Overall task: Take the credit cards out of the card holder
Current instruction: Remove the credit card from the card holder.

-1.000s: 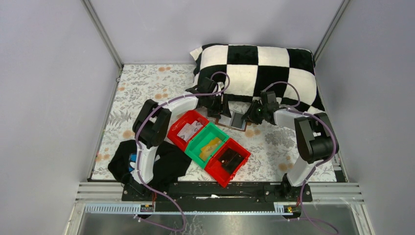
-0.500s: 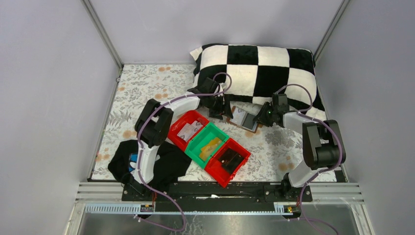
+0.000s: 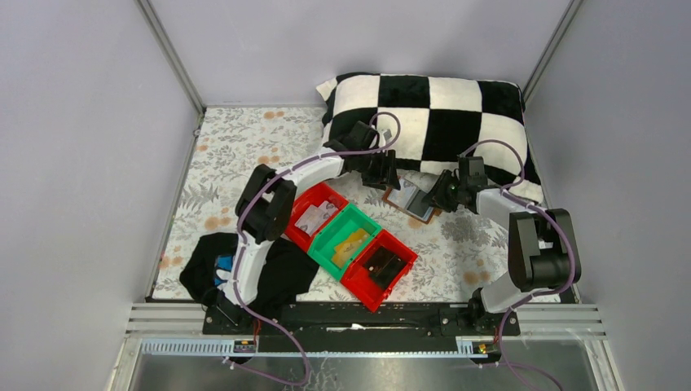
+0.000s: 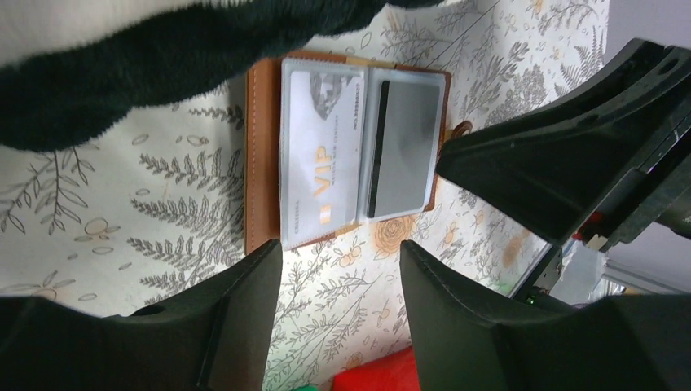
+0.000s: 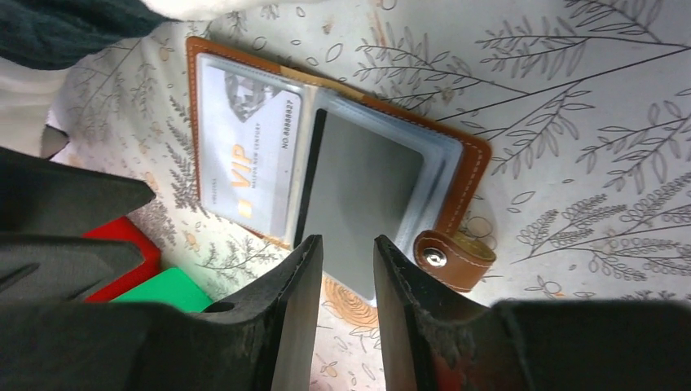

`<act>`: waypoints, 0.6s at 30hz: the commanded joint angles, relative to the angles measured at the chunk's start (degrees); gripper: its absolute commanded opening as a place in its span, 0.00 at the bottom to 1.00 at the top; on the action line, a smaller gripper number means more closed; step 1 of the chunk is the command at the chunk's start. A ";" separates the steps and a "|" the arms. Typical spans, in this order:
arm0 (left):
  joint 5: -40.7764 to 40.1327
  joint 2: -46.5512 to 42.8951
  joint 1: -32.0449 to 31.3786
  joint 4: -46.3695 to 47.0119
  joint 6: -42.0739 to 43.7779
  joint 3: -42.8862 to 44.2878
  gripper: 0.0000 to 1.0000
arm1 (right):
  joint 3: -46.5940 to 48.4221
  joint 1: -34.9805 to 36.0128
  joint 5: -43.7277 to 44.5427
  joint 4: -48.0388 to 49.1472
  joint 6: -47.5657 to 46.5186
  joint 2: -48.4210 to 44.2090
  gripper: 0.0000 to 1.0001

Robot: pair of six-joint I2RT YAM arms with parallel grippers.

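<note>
The card holder [image 3: 412,200] lies open on the floral cloth just in front of the pillow, reddish-brown outside up at its edges. In the left wrist view [image 4: 262,155] one sleeve holds a pale grey card marked VIP [image 4: 321,155] and the other a dark grey card [image 4: 402,147]. Both cards show in the right wrist view too, the VIP card [image 5: 244,155] and the dark grey card [image 5: 367,183], beside the snap strap [image 5: 452,259]. My left gripper [image 4: 341,254] is open and empty, just off the holder's edge. My right gripper [image 5: 346,244] stands over the dark grey card's edge, jaws a narrow gap apart, pinching nothing.
A black-and-white checked pillow [image 3: 432,122] lies right behind the holder. Three bins sit in a diagonal row: a red one [image 3: 303,205] with a pale card, a green one [image 3: 336,234] with a yellow-tan piece, a red one [image 3: 403,257] with a black boxy object. Black cloth [image 3: 281,269] lies near left.
The card holder has slid to the right and turned a little. Both grippers have moved to the right with it, the left one closer to the pillow's edge.
</note>
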 commanded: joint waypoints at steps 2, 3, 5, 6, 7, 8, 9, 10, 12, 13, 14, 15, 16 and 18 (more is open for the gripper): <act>0.96 2.07 0.12 1.60 2.39 4.23 0.58 | 2.13 0.05 -6.62 5.13 4.39 1.48 0.37; 1.20 2.73 0.12 2.03 2.37 4.70 0.58 | 2.17 0.10 -7.53 6.41 5.55 2.34 0.37; 1.25 4.15 0.04 3.17 2.08 5.52 0.57 | 2.56 0.43 -8.54 8.91 7.55 4.02 0.37; 1.41 4.87 0.09 3.46 1.84 5.89 0.56 | 2.78 0.72 -8.76 9.79 8.37 4.74 0.37; 1.78 5.60 0.10 3.90 1.58 6.12 0.56 | 3.20 1.07 -8.92 10.27 8.94 5.45 0.37; 2.25 6.11 0.10 4.58 1.25 5.99 0.56 | 3.74 1.44 -9.08 10.61 9.27 6.28 0.37; 2.58 6.54 0.10 5.43 0.76 5.67 0.56 | 4.33 1.77 -9.28 10.81 9.55 7.09 0.37; 2.67 6.86 0.11 6.05 0.34 5.39 0.56 | 4.77 2.03 -9.50 11.24 9.83 8.04 0.37; 2.71 7.32 0.01 6.83 -0.18 4.76 0.56 | 5.26 2.40 -9.90 12.52 10.85 9.70 0.37; 2.71 7.46 0.03 7.18 -0.37 4.19 0.55 | 5.36 2.51 -10.14 13.22 11.48 10.41 0.37; 2.71 7.52 0.02 7.42 -0.57 3.63 0.54 | 5.40 2.54 -10.20 13.54 11.80 11.01 0.37; 2.65 7.49 0.01 7.53 -0.68 3.05 0.51 | 5.43 2.52 -10.22 13.74 11.98 11.51 0.37; 2.63 7.25 0.01 7.68 -0.84 2.27 0.47 | 5.41 2.48 -10.10 13.73 11.95 11.90 0.37; 2.62 6.44 -0.07 8.38 -1.18 0.13 0.39 | 4.90 2.51 -9.40 13.41 11.58 12.20 0.36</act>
